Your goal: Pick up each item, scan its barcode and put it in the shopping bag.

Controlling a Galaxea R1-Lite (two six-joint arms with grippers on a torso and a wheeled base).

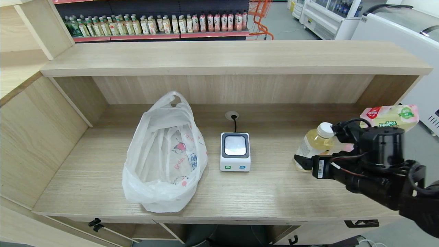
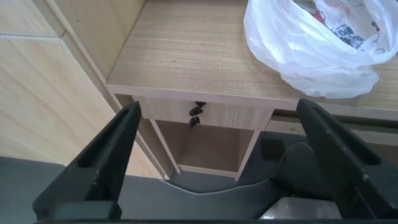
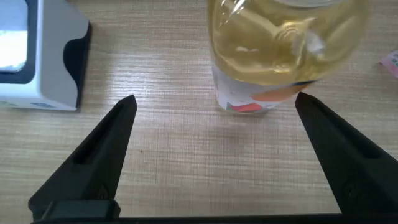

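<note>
Just ahead of right gripper (image 3: 216, 102), bottle (image 3: 273, 56), upright

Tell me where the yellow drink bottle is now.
In the head view the bottle stands on the right side of the counter, right of the scanner, near the pink pouch, ahead of the open right pincer.
</note>
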